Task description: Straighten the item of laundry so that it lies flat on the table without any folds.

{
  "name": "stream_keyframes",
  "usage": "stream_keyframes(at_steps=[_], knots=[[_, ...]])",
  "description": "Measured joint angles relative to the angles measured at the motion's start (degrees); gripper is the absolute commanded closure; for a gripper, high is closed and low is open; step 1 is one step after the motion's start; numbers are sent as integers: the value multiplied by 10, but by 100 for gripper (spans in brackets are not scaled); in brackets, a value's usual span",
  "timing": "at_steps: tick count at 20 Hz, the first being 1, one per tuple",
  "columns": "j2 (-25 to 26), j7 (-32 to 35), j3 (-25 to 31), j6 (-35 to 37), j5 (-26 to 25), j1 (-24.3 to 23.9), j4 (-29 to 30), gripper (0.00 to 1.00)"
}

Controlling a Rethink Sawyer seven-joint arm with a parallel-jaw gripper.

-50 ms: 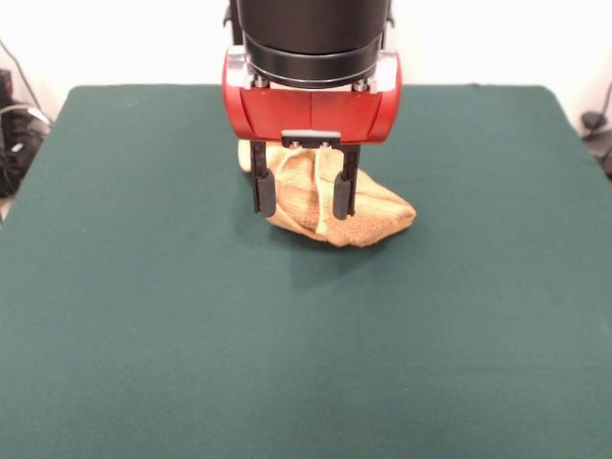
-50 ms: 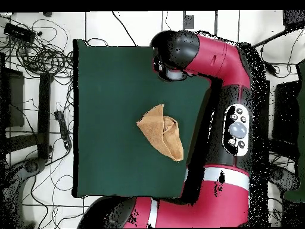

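Hanging spread apart and grasping nothing, the tool [image 1: 304,195] is hovering in front of the towel [image 1: 359,212]. Towel is lying bunched and folded near the middle of the green counter [image 1: 143,335], fingers [image 1: 263,191] appearing clear of the cloth.

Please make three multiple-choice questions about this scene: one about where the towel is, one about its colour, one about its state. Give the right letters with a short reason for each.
1. Where does the towel lie?
A. on the table
B. on the floor
C. over the arm

2. What colour is the towel?
A. white
B. golden yellow-orange
C. blue

3. In what state is the towel?
A. spread flat
B. rolled into a tube
C. folded and bunched

Answers:
1 A: both views show it resting on the green top, behind the open end effector in the front view.
2 B: its cloth looks golden orange in both views.
3 C: the overhead view shows layers folded over one another.
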Motion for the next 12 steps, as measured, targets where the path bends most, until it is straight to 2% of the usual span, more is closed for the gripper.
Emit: stream_keyframes(at_steps=[12], knots=[[9, 0, 0, 2, 0, 0, -14, 0]])
